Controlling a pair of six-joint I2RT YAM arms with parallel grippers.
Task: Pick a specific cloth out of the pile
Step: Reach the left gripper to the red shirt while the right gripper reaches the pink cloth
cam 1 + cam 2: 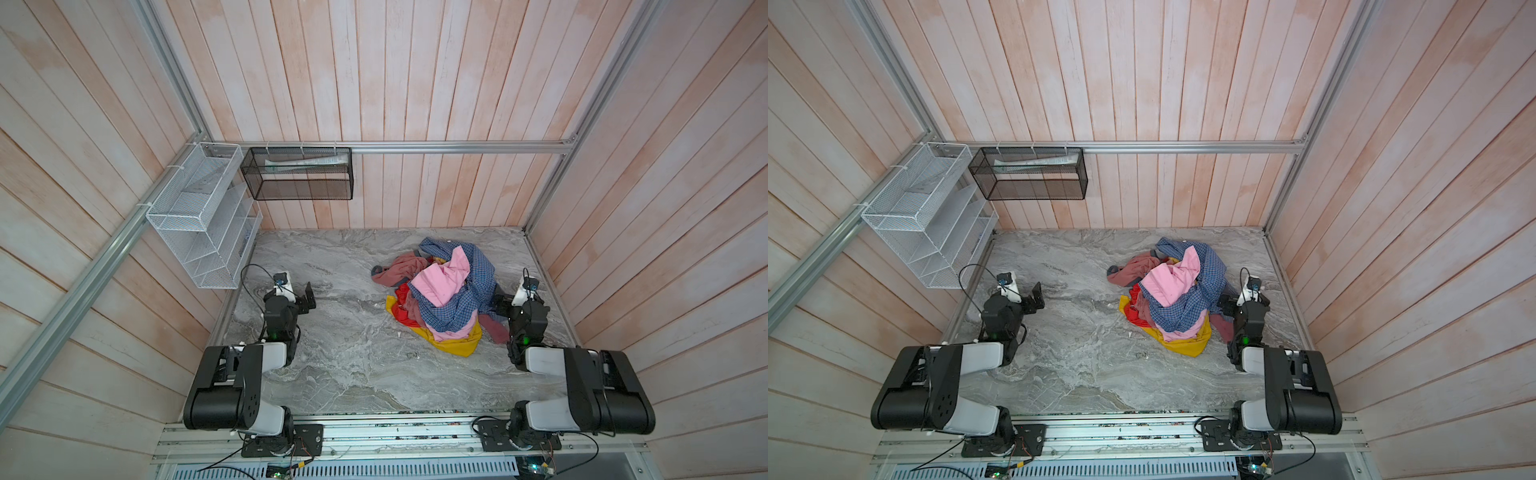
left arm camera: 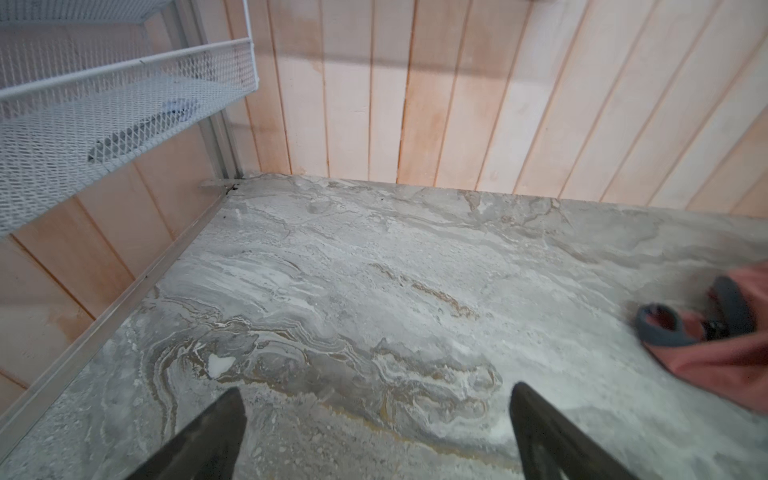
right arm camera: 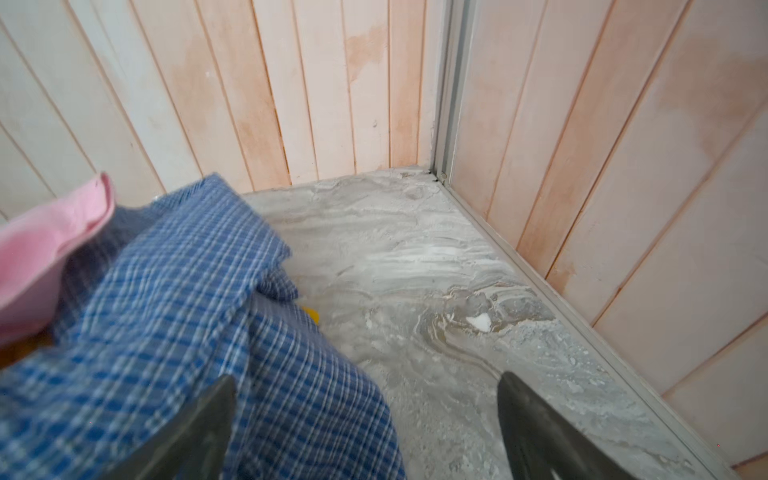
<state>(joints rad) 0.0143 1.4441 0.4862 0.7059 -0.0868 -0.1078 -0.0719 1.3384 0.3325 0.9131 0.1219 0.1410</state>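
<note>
Standing wide apart with nothing between them, the left fingers (image 1: 308, 296) hang over bare marble near the 9 o'clock edge of the surface (image 1: 340, 365), well apart from the pile (image 1: 446, 291). The left wrist view shows only grey veined stone under them, with a corner of the dusty-rose garment (image 2: 735, 370) and its grey trim off to one side. The right fingers (image 1: 498, 302) are spread too, gripping nothing, just beside the pile's 3 o'clock flank. In the right wrist view one of them lies over the blue checked shirt (image 3: 166, 311), though I cannot tell whether it touches the fabric. The pile sits toward 2 o'clock from the middle of the surface. The checked shirt wraps its top and right side, a light pink garment (image 1: 440, 279) is bunched on top, the dusty-rose garment spills out at 10 o'clock, and a mustard-yellow garment (image 1: 457, 345) lies flat beneath at 6 o'clock. The red cloth (image 1: 401, 311) shows in both top views only as a crumpled strip at the pile's 8 o'clock edge, tucked under the checked shirt and resting on the yellow piece. On the walls toward 10 o'clock hang a white wire rack (image 1: 199, 216) and a black mesh basket (image 1: 297, 176).
</note>
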